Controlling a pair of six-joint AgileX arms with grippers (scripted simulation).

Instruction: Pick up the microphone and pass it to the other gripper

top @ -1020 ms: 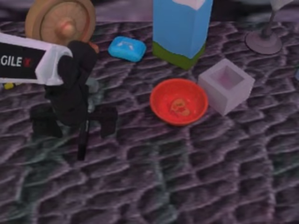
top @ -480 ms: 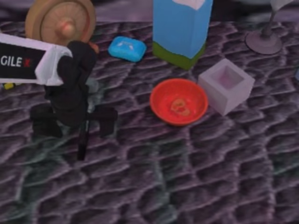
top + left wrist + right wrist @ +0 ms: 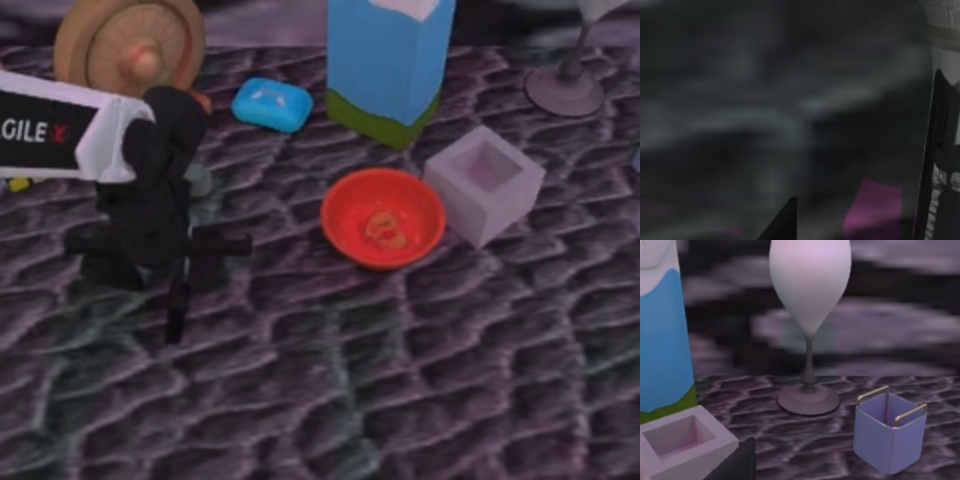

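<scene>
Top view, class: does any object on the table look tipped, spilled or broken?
Nothing stands out. The blue carton, red bowl and pale square box sit upright; the slim black microphone lies flat beneath the left gripper.

tabletop (image 3: 420, 380) looks like rough, wrinkly purple-grey cloth, red bowl (image 3: 383, 218) is glossy plastic, wine glass (image 3: 809, 315) smooth and shiny, round thing (image 3: 130, 45) at the far left corner looks wooden

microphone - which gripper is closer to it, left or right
Left. The left gripper is right over the microphone, fingers either side of its handle. The right gripper is out of the top view, off by the wine glass.
</scene>
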